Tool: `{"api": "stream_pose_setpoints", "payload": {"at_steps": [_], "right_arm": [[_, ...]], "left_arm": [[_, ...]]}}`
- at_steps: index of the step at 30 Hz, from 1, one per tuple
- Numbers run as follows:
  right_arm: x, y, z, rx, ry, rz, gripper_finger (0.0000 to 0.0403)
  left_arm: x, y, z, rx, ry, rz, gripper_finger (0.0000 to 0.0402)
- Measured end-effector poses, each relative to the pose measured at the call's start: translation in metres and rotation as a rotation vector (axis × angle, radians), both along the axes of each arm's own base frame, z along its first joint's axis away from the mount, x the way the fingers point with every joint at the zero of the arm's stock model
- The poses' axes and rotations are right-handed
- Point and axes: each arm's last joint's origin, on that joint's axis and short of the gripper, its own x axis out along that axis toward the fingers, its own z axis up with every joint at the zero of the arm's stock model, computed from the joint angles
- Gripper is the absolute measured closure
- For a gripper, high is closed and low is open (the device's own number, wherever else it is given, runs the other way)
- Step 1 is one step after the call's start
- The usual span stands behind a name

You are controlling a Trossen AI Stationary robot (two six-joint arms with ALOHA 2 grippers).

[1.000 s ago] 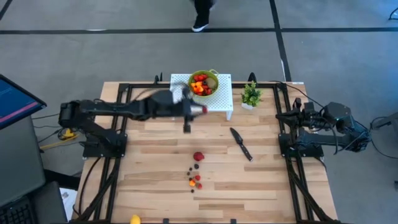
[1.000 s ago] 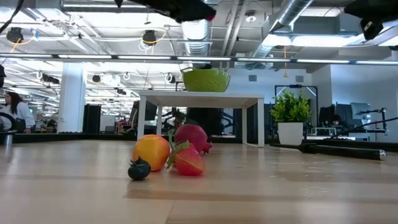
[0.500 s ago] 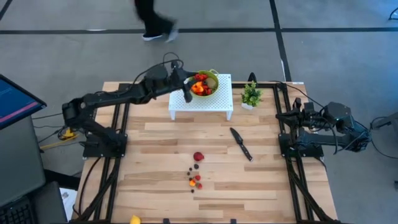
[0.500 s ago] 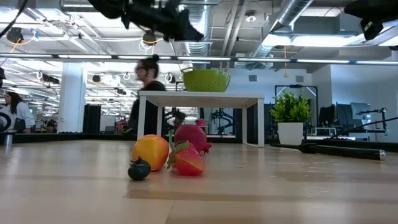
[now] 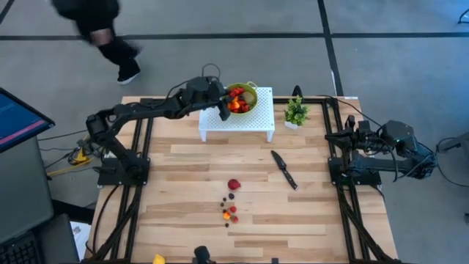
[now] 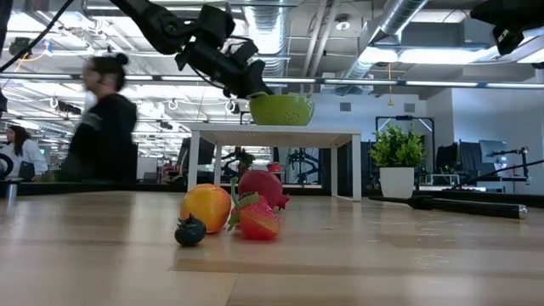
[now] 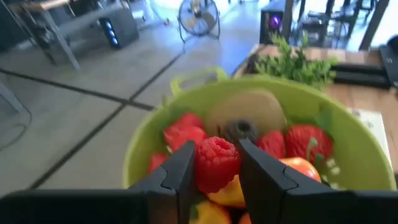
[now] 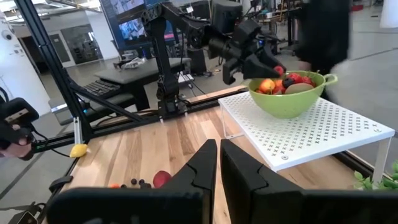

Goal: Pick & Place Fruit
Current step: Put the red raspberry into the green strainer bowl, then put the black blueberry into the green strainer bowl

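Green bowl [image 5: 242,95] on the white perforated stand [image 5: 253,119] — filled with red, orange and brown-green fruit [image 7: 249,134]. Left gripper [image 7: 214,171] above its rim, clamped on a raspberry [image 7: 217,163]. Right gripper [image 8: 219,163] off at the table's right edge, fingers together. More fruit loose on the table [image 5: 231,204].

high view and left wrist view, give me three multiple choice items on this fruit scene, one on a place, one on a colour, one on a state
1. Where does the green bowl stand?
A. on the white perforated stand
B. on the floor
C. beside the black knife

2. What colour is the fruit between the left gripper fingers?
A. yellow
B. red
C. purple

3. How is the right gripper?
A. holding the knife
B. open over the bowl
C. shut, empty, at the table's right edge

Answers: 1 A, the bowl sits on the stand; 2 B, a red raspberry is pinched; 3 C, fingers together, nothing between.
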Motion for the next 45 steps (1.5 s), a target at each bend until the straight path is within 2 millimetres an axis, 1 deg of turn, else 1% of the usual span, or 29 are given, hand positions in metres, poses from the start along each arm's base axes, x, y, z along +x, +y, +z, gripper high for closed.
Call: {"api": "stream_pose_setpoints", "payload": {"at_steps": [6, 17, 20, 27, 31, 38, 45], "right_arm": [[0.0000, 0.0000, 0.0000, 0.000, 0.000, 0.000, 0.0386], [-0.0001, 0.0000, 0.0001, 0.000, -0.001, 0.000, 0.0386], [0.0000, 0.0000, 0.0000, 0.000, 0.000, 0.000, 0.0386], [0.0000, 0.0000, 0.0000, 0.000, 0.000, 0.000, 0.0386], [0.0000, 0.0000, 0.0000, 0.000, 0.000, 0.000, 0.0386], [0.0000, 0.0000, 0.0001, 0.000, 0.000, 0.000, 0.0386], [0.0000, 0.0000, 0.0000, 0.000, 0.000, 0.000, 0.0386]], "left_arm": [[-0.0017, -0.0015, -0.0022, -0.021, 0.032, -0.003, 0.0299], [-0.0018, -0.0018, -0.0008, -0.014, 0.029, -0.010, 0.0298], [-0.0017, -0.0018, -0.0006, 0.003, 0.036, -0.015, 0.0282], [-0.0010, -0.0027, -0.0003, 0.023, 0.045, -0.026, 0.0215], [-0.0010, -0.0027, -0.0002, 0.026, 0.045, -0.026, 0.0190], [-0.0011, -0.0026, -0.0002, 0.026, 0.045, -0.026, 0.0169], [-0.0010, -0.0027, -0.0002, 0.049, 0.058, -0.035, 0.0165]]}}
